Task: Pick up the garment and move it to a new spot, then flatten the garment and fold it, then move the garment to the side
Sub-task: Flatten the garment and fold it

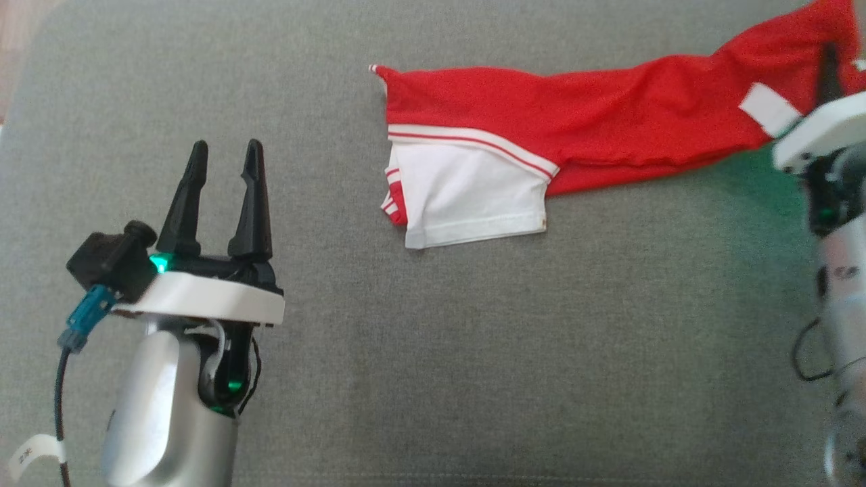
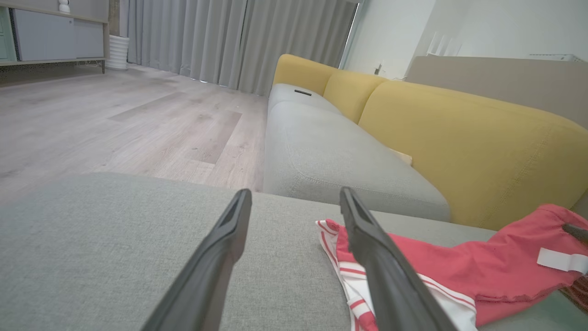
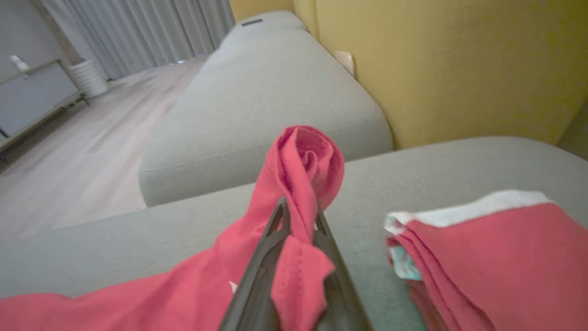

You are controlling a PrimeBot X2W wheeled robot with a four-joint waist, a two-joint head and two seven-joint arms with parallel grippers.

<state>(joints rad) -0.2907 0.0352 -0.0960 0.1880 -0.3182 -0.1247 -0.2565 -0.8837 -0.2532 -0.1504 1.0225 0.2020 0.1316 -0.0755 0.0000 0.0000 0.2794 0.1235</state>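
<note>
A red garment (image 1: 541, 115) with a white sleeve panel (image 1: 467, 196) and striped trim lies stretched across a grey cushion (image 1: 473, 352), its sleeve end towards the middle of the head view and its red body running off to the right, where the fabric rises off the cushion. The right end effector (image 3: 298, 214) is clenched on that raised end: in the right wrist view a bunched fold of red cloth is pinched between the two dark fingers (image 3: 266, 257) and curls over above their tips. A white label (image 1: 768, 108) shows on the red cloth just beside the grip. The left end effector (image 1: 226, 145) stands released at the lower left of the head view, its fingers spread and pointing up, holding nothing and well apart from the garment; in the left wrist view the sleeve's striped edge lies just past the right-hand finger (image 2: 367, 239). To the right in the right wrist view lies more red fabric with a white edge (image 3: 496, 248); whether it belongs to the same garment cannot be told. Beyond the cushion are a grey sofa seat with a yellow backrest (image 2: 459, 138), a pale wooden floor (image 2: 115, 115) and grey curtains (image 2: 229, 41)
</note>
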